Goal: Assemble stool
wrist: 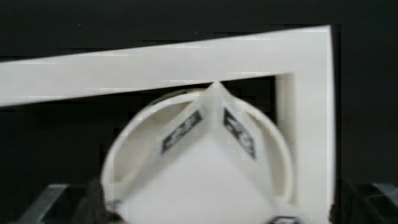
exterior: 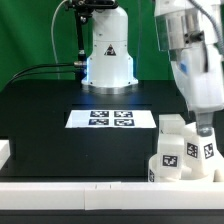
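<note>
Table: black flat work surface [exterior: 40, 120] across the exterior view, green backdrop behind it.
Left edge: small white block [exterior: 4, 151] at the table's near left border; what it is cannot be told.
Front: long white rail [exterior: 70, 190] along the near edge of the table.
Centre rear: white robot base [exterior: 107, 55] with a black warning triangle, dark cables running off to the exterior view's left.
Centre: marker board [exterior: 110, 119], thin, flat and white, four square tags on it, flat on the table just in front of the base.
Right: white arm link descending from the top of the exterior view, ending in the two-finger gripper [exterior: 204, 131].
Gripper state: dark fingers just above the stool parts; spread wide at the bottom corners of the wrist view, so open.
Stool: white plastic kit [exterior: 183, 153], blocky legs with black-and-white square tags standing on the round seat disc, at the table's near right corner against the rail.
Wrist view: round white seat disc [wrist: 196, 165] directly below, a tagged white leg [wrist: 217, 125] rising from it, a white right-angled frame [wrist: 169, 68] behind on black.
</note>
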